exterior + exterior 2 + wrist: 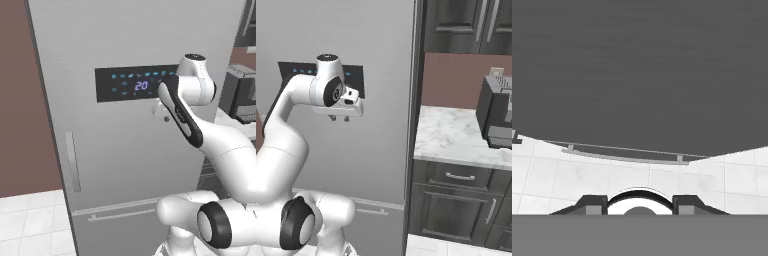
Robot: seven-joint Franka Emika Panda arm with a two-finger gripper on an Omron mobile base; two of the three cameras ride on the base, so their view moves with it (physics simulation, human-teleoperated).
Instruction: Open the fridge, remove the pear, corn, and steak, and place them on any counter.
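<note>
Silver-grey and smooth, the fridge [125,150] stands with its door closed and takes most of the left base view. On its upper door there is a black display panel [131,85] with small blue icons and a blue "20" in the middle. A pale vertical bar handle [73,161] sits on the left part of the door, and lower down a thin horizontal seam with a long bar handle [120,215] marks the drawer front. In the hand view the same door is a wide dark grey surface [640,75], with this long handle [624,157] under it and white floor tiles [562,180] below.

The gripper [339,118] hangs just in front of the door, a little under the right end of the display panel, with its fingers pointing down. The fingers [332,118] are short and stand apart, and nothing is between them. In the hand view the two dark tips [592,204] rise at the bottom edge. The white arm crosses in front of the panel's right end and hides some of the icons in the left base view.

To the right of the fridge, the marble-patterned counter [456,137] lies over dark grey cabinets [456,200] with thin metal handles. A dark boxy appliance [498,112] stands on this counter, near the brown-red wall [456,75]. Dark upper cabinets [466,25] hang above it. On the left of the fridge there is the same brown-red wall [20,100] and white floor tiles [30,220].
</note>
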